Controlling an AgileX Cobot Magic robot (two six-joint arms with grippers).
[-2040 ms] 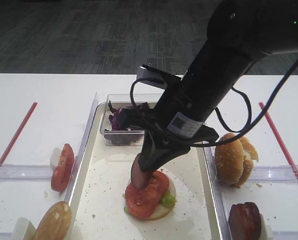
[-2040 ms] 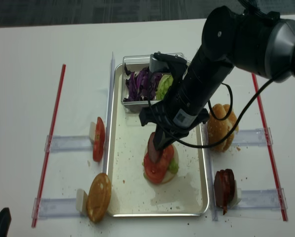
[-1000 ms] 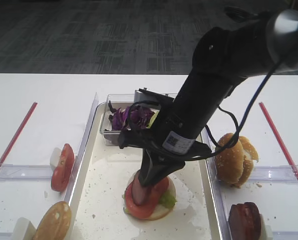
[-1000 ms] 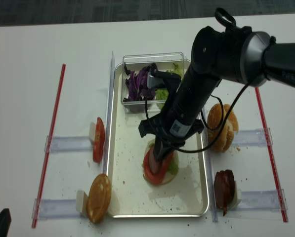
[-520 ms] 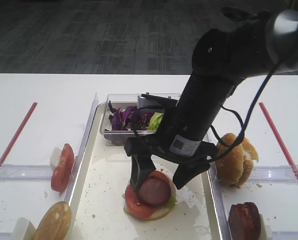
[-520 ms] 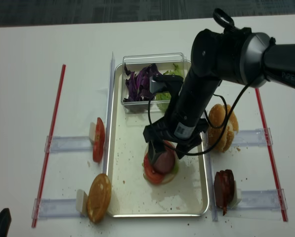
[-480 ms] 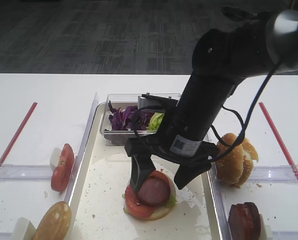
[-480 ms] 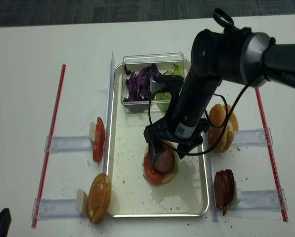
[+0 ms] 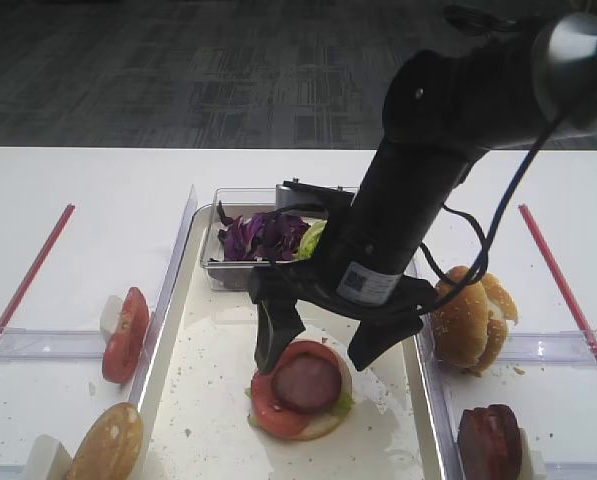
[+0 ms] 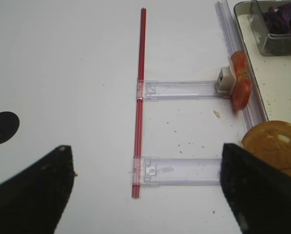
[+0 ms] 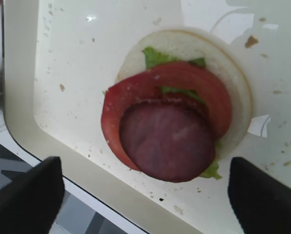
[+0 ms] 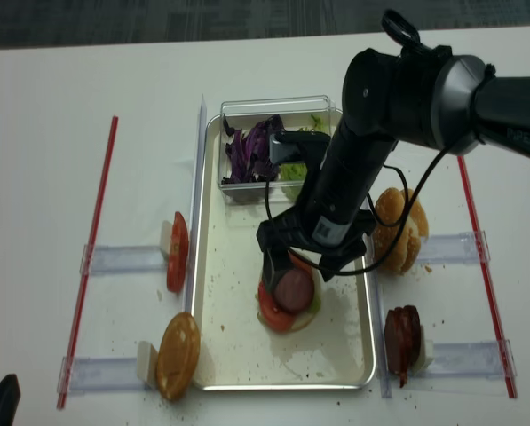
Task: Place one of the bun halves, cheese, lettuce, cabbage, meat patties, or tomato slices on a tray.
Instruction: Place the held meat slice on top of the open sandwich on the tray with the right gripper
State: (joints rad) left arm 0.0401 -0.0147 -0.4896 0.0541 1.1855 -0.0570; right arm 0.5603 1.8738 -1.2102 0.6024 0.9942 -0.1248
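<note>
Right tool (image 9: 323, 345) spread wide, empty, straddling stack. Meat patty (image 11: 165, 140) directly below, flat on tomato slice (image 11: 211, 97), inside tray (image 9: 203, 365). Clear exit: straight up. Left tool: wide open, empty.

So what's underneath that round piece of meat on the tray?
Under the meat patty lies a tomato slice, then bits of lettuce, all on a pale bun half on the tray. Whatever sits directly beneath the patty's middle is covered.
</note>
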